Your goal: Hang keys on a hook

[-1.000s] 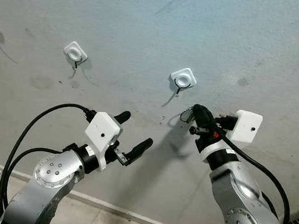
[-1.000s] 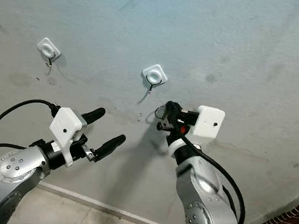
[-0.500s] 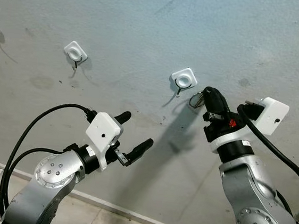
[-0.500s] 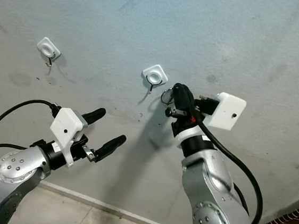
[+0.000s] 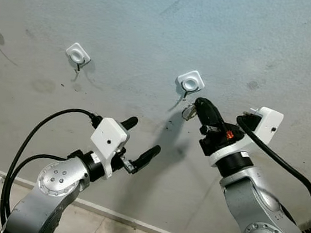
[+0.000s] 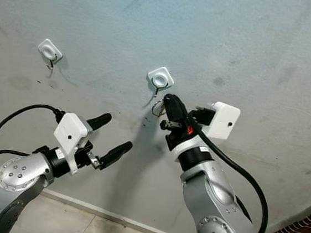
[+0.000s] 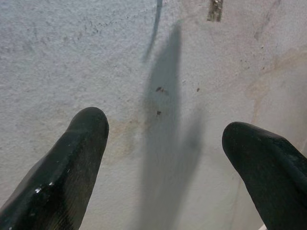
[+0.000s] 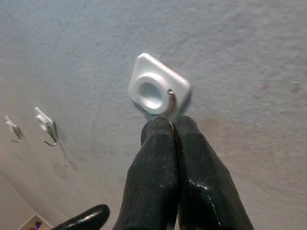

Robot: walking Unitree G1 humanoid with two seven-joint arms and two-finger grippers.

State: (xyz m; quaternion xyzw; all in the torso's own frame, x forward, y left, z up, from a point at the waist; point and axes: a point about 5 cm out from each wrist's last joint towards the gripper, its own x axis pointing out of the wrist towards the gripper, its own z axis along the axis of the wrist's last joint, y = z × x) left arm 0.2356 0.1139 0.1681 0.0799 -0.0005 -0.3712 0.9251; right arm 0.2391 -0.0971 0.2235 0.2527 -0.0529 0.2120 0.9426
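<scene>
Keys (image 5: pixel 189 112) pinched in the right gripper (image 5: pixel 199 106) sit at the hook's (image 5: pixel 190 84) 6 o'clock for hanging; left gripper (image 5: pixel 141 140) idles, fingers apart.

- Light: even, bright, cool on the grey wall (image 5: pixel 127 13).
- Shadows: soft, dark, cast down-left from the hook (image 5: pixel 191 82) and right gripper (image 5: pixel 196 105).
- Sharpness: eye views crisp; right wrist view slightly soft.
- Glare: small highlights on black fingers (image 8: pixel 192 182).
</scene>
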